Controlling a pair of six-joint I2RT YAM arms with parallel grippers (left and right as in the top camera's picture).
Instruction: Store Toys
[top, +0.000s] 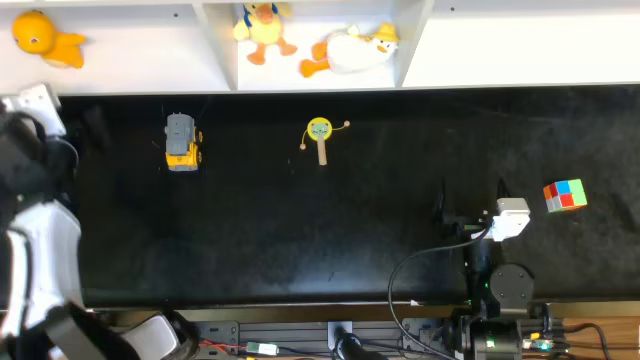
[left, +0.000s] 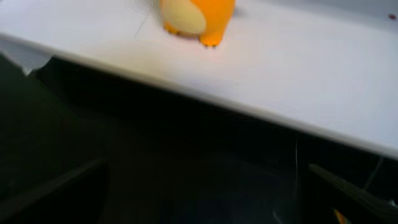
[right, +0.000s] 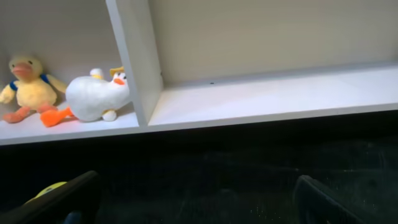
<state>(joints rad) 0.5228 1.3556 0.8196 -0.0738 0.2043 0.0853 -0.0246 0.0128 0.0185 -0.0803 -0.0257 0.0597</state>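
Three pickups short of done, hovering with left pincer (left: 205, 167) and right pincer (right: 199, 179) gaping empty, risking clipping the shelf (left: 298, 68) beside its orange duck (left: 193, 15) while turning for the truck (top: 181, 142).

Bright, even light washes the white shelf (top: 500, 45), while the black tabletop (top: 300, 230) looks dim.

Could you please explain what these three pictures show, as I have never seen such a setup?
A robot's two arms stand at a black table, each ending in a two-finger gripper. One picture looks down from above; the other two come from cameras on the wrists. On the table lie a toy truck, a small rattle and a coloured cube. The white shelf holds an orange duck, a yellow duck and a white goose. The left gripper and right gripper are open, holding nothing.
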